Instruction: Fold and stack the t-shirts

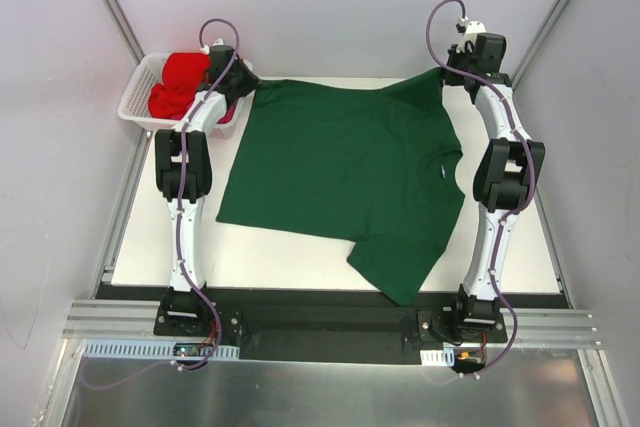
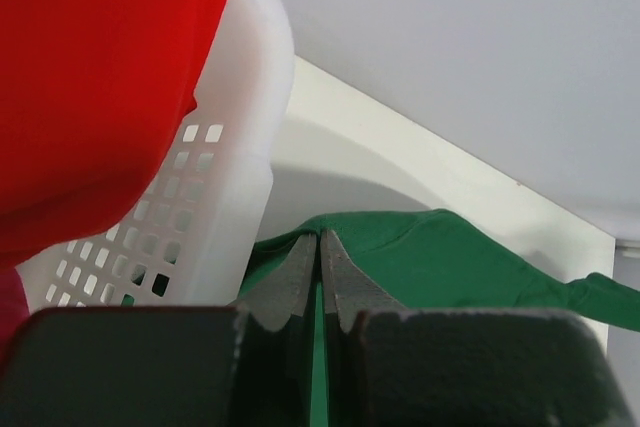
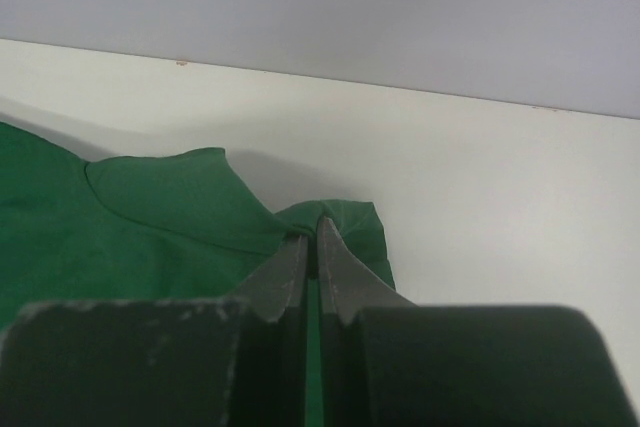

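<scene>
Large dark green cloth t-shirt [image 1: 340, 167] lies spread flat, neck to the right. Left gripper [image 2: 321, 247] and right gripper [image 3: 313, 245] each pinch a far corner. Neck label [image 1: 441, 173] too small to read.

The white bench [image 1: 280, 259] is covered by a green shirt [image 1: 345, 172] stretched from left pincer [image 1: 245, 79] to right pincer [image 1: 447, 73]; a basket [image 1: 133, 105] is set beside the left.

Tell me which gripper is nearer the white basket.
Left. The left gripper pinches a far corner of the green t-shirt right beside the basket; the right gripper pinches the other far corner, across the table.
</scene>
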Controlling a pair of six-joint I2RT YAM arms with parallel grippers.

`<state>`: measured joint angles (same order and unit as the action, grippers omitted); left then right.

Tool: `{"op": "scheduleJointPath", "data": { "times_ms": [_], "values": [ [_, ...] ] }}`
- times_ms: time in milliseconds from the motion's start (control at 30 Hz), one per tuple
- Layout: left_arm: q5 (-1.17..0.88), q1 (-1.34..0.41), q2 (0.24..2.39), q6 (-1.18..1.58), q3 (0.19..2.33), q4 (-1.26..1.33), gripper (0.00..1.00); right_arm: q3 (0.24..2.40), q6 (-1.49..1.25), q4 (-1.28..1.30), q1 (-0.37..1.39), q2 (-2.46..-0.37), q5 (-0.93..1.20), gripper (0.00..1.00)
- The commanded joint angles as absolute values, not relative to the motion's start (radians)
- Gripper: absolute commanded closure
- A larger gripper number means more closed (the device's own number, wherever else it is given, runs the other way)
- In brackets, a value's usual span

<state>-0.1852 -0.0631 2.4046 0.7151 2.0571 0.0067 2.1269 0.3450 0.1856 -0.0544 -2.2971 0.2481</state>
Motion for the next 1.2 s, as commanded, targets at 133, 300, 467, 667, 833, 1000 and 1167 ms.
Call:
{"op": "scheduleJointPath", "data": {
  "times_ms": [133,300,467,667,833,1000,1167],
  "values": [
    [-0.153,-0.051,2.382,0.693,2.150,0.018,1.00,2.210,0.335,0.179,-0.054,-2.278,0.223,0.99],
    [-0.135,-0.055,2.434,0.693,2.311,0.005,0.59,2.385,0.229,0.173,-0.060,-2.374,0.161,0.59],
    [-0.095,-0.083,2.400,0.598,2.456,-0.052,0.01,2.479,0.152,0.328,-0.049,-2.320,0.193,0.04],
    [-0.135,-0.138,2.124,0.500,2.280,-0.123,0.01,2.111,0.004,0.554,-0.026,-1.998,0.224,0.04],
    [-0.161,-0.245,1.843,0.488,1.828,-0.213,0.01,1.662,-0.153,0.663,-0.003,-1.751,0.235,0.04],
    [-0.160,-0.322,1.622,0.572,1.356,-0.253,0.03,1.334,-0.205,0.729,0.093,-1.508,0.132,0.04],
    [-0.098,-0.325,1.431,0.689,1.060,-0.301,0.04,1.109,-0.354,0.681,0.199,-1.428,0.121,0.04]
  ]
}}
